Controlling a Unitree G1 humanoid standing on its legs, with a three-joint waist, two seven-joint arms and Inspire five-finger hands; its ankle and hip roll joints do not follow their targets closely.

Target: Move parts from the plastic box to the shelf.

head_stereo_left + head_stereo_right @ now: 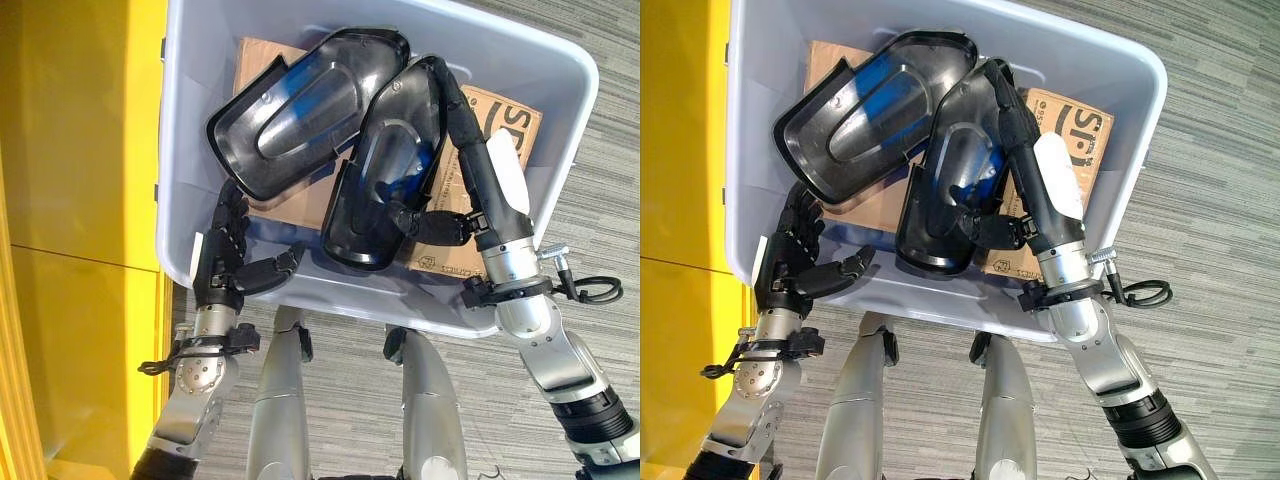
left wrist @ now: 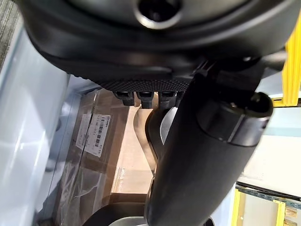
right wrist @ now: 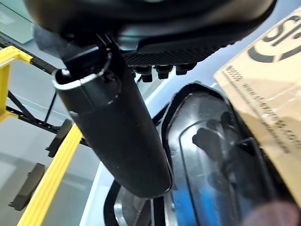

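Two glossy black shell-shaped parts lean side by side in the pale plastic box point(image 1: 500, 45): a left part point(image 1: 300, 105) and a right part point(image 1: 385, 170). My left hand point(image 1: 215, 265) is at the box's near left wall. Its fingers point(image 1: 232, 215) reach up to the left part's lower edge and its thumb point(image 1: 275, 270) sticks out sideways, holding nothing. My right hand point(image 1: 492, 205) lies along the right part's right rim with straight fingers, and its thumb point(image 1: 430, 225) hovers over the part's lower face. The right wrist view shows that thumb point(image 3: 117, 136) before the right part point(image 3: 211, 155).
Flat cardboard boxes point(image 1: 505, 115) lie under the parts on the box's floor, seen too as cardboard point(image 2: 94, 141) in the left wrist view. A yellow shelf point(image 1: 80, 150) stands close along the box's left side. Grey carpet point(image 1: 600, 200) lies to the right.
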